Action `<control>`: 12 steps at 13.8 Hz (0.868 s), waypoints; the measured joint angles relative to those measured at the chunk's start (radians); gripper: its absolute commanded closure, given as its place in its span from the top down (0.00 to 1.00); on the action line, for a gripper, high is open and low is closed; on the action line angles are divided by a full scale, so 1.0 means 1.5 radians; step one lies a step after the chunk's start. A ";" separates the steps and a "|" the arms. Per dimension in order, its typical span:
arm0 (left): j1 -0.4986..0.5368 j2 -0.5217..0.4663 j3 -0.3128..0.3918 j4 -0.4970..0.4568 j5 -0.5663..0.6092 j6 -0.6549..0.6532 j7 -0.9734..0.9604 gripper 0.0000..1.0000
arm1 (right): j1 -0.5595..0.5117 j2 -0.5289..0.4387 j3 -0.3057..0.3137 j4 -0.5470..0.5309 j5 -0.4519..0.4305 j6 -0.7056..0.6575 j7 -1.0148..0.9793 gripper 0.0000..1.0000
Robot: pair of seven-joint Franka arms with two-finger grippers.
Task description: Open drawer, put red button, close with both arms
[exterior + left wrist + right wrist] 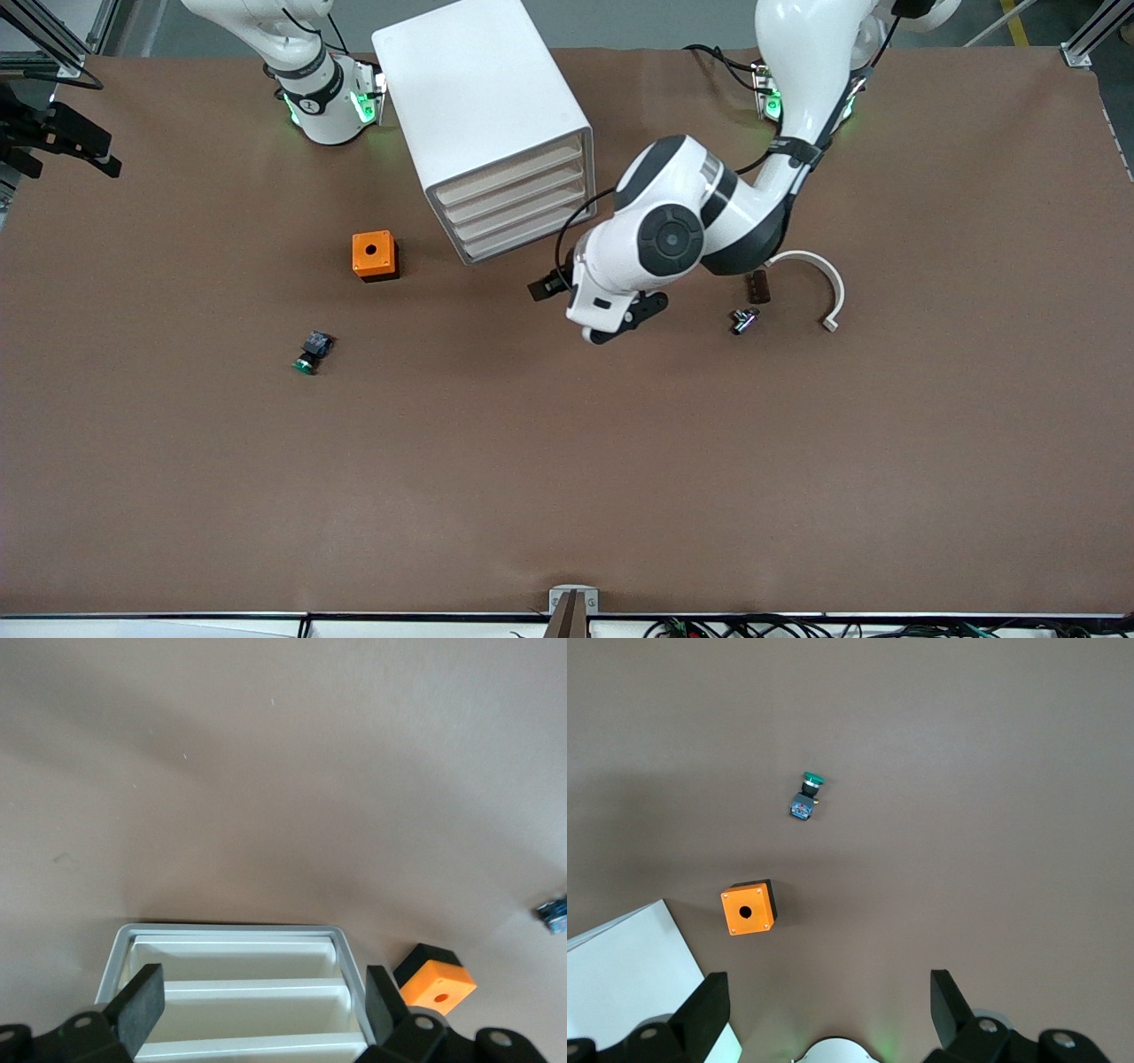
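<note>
White cabinet [478, 89], upper centre of the front view. All four fronts are flush, so the drawer [523, 208] is not yet opened.

Step in hand: approach. The left gripper [627, 321] hovers mid-frame before the fronts, fingers apart and empty. It next needs a hold on one front's lip, then a straight pull.

Red button [757, 286] is probably the dark reddish piece beside the left arm's elbow, apart from that pincer.

Right gripper [824, 1010] waits aloft, fingers apart.
</note>
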 measured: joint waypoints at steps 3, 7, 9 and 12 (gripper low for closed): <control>0.039 -0.011 0.001 0.000 0.000 -0.039 0.000 1.00 | -0.013 -0.001 -0.001 0.000 0.007 0.000 0.000 1.00; 0.111 -0.021 0.001 0.000 0.016 -0.094 0.000 1.00 | -0.013 -0.004 0.000 0.000 0.007 0.000 0.000 1.00; 0.142 -0.024 0.000 -0.001 0.078 -0.098 0.000 1.00 | -0.013 -0.005 0.002 0.000 0.007 -0.001 0.000 1.00; 0.181 -0.025 0.000 -0.001 0.122 -0.099 0.002 1.00 | -0.013 -0.006 0.003 0.000 0.007 0.000 0.000 1.00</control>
